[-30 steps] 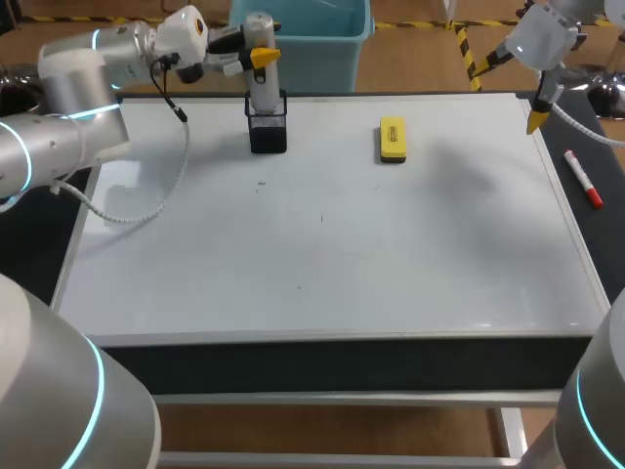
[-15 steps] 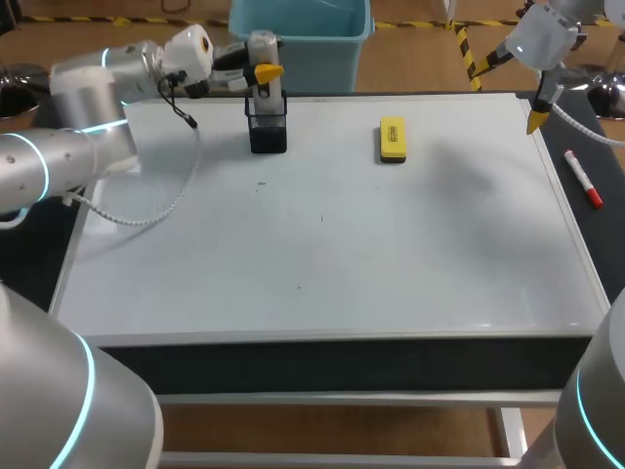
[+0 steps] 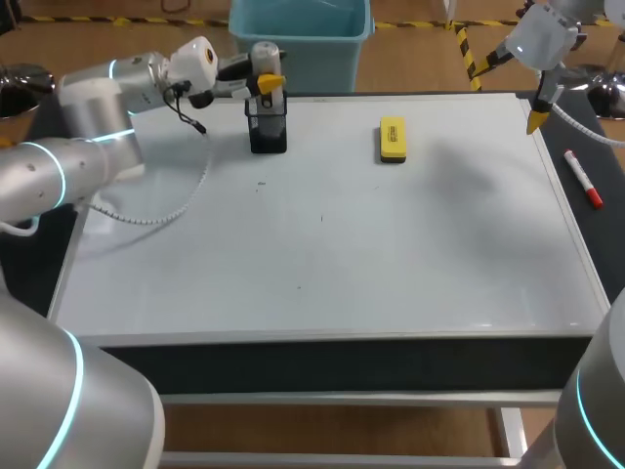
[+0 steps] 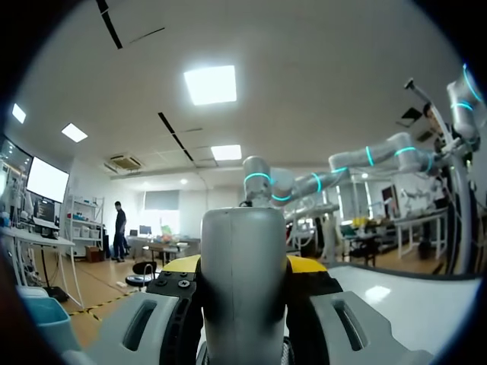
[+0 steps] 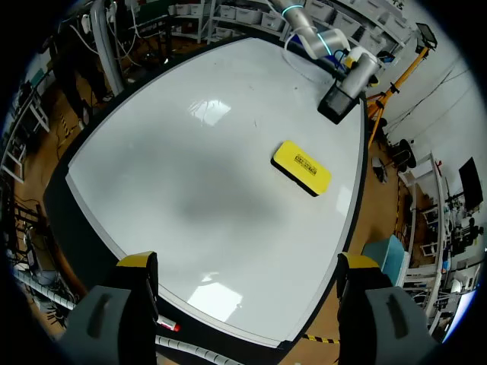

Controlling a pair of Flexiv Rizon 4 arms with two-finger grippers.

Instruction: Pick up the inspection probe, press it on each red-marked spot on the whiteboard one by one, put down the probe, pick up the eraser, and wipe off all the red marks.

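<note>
The grey inspection probe [image 3: 262, 57] stands upright in the black mesh holder [image 3: 268, 129] at the whiteboard's [image 3: 322, 264] far left. My left gripper [image 3: 267, 82] is shut on the probe just above the holder. In the left wrist view the probe [image 4: 243, 289] fills the space between the yellow fingertips [image 4: 179, 265] of my left gripper [image 4: 243, 266]. The yellow eraser [image 3: 392, 139] lies flat at the far middle, also seen as the eraser [image 5: 301, 167] ahead of my right gripper [image 5: 247, 262]. My right gripper [image 3: 536, 119] hangs open above the far right corner, holding nothing.
A red marker [image 3: 583, 179] lies on the dark strip right of the board. Only a few tiny dark specks [image 3: 261, 183] show on the white surface. A blue bin [image 3: 303, 39] stands behind the table's far edge.
My left gripper has come down with the probe, which now sits lower in the holder. The left arm's elbow has swung closer to the board. The right arm has not moved.
</note>
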